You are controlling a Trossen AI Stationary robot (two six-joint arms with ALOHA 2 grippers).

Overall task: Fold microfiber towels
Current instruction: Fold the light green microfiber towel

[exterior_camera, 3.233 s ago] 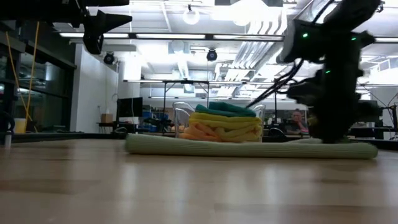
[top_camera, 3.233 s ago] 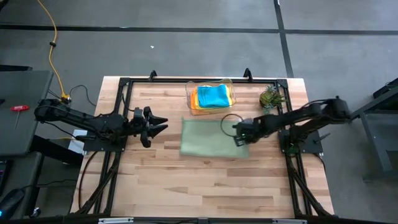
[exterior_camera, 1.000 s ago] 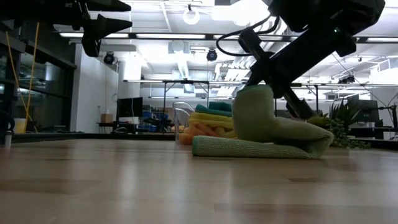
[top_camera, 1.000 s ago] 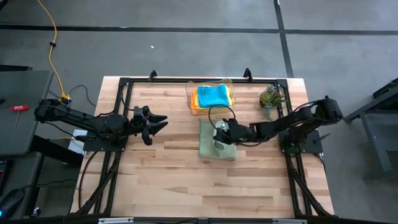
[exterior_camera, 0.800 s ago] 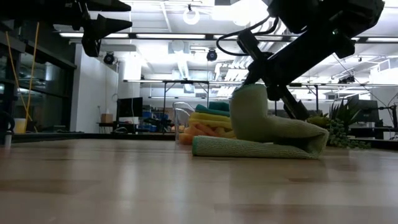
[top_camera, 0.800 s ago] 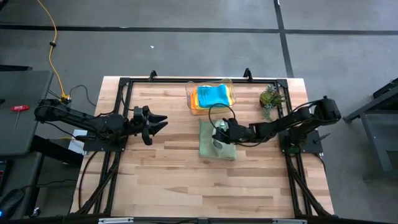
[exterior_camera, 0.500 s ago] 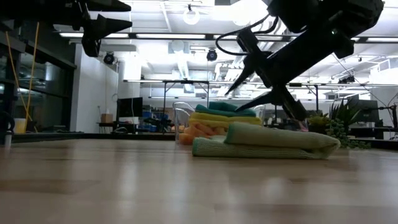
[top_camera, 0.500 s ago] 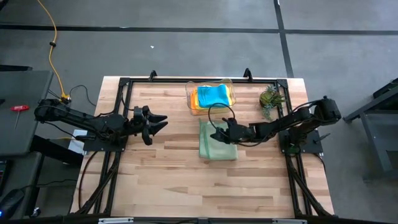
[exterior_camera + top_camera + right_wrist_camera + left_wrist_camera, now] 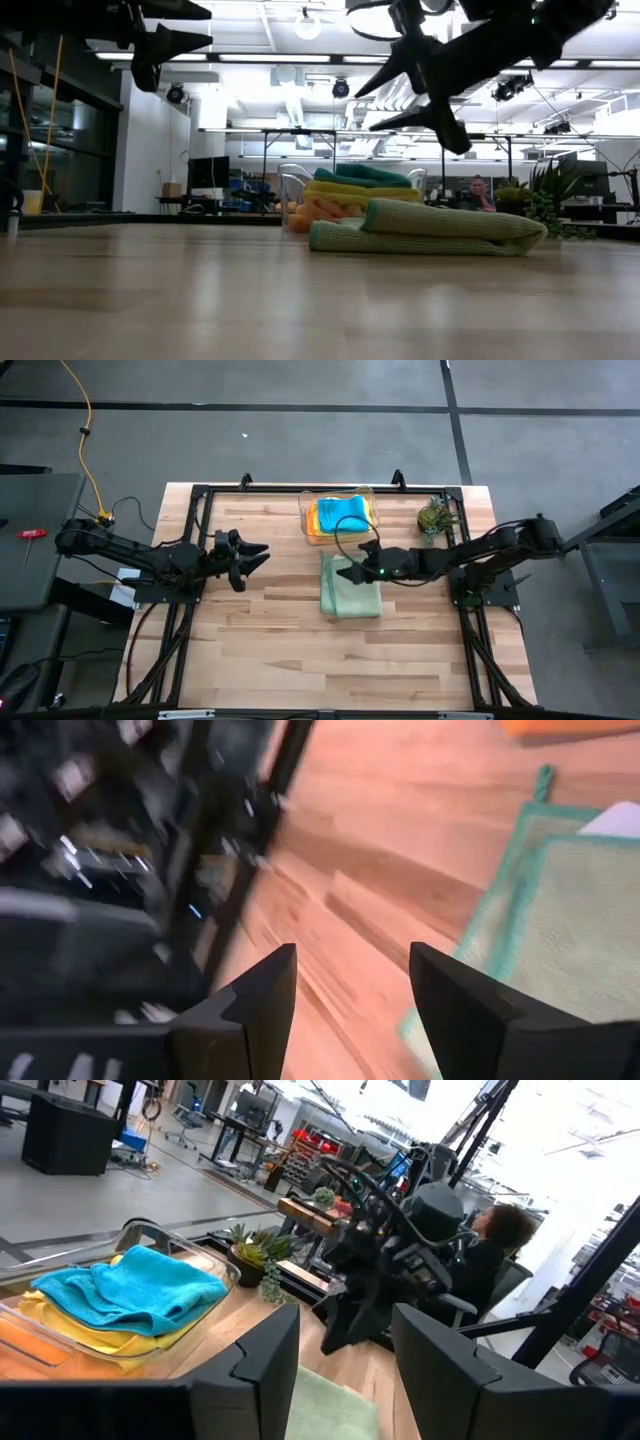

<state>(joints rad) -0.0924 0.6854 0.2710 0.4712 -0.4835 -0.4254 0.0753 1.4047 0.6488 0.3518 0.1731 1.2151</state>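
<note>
On the wooden surface [image 9: 260,630] the light green towel [image 9: 350,588] lies folded, apparently a finished fold, so the right pincer [image 9: 353,570] hangs released above it, while the left pincer [image 9: 258,554] waits open.

One green towel [image 9: 350,587], three binned towels [image 9: 341,516], one plant [image 9: 434,516]

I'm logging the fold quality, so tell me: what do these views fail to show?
- Folded light green towel: the right gripper covers part of it in the high view; its edges are blurred in the right wrist view.
- Bin stack: lower towels are partly hidden under the teal-blue towel.
</note>
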